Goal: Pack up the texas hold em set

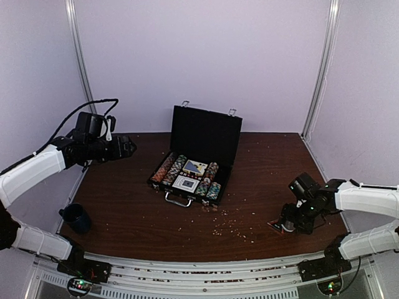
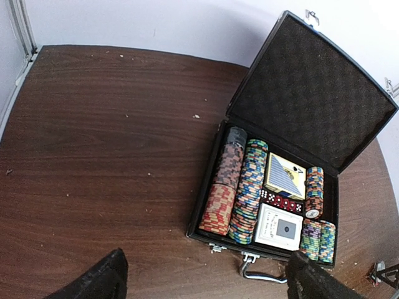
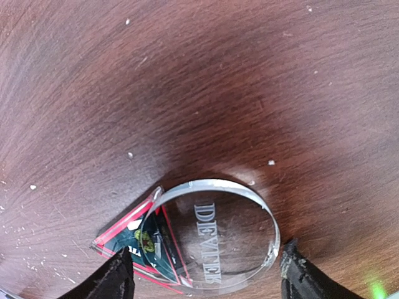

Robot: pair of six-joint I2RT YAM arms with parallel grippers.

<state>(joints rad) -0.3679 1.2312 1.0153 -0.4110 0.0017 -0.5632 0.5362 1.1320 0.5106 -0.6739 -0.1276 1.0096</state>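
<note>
My right hand [image 3: 206, 269] sits low over the table [image 3: 187, 75], fingers spread and gripping nothing. The clear dealer button [image 3: 215, 233] lies flat between them on a red-edged card [image 3: 131, 240]. The open case [image 1: 206, 134] stands mid-table to its left. My left hand [image 2: 206, 269], open and empty, hovers beyond.
</note>
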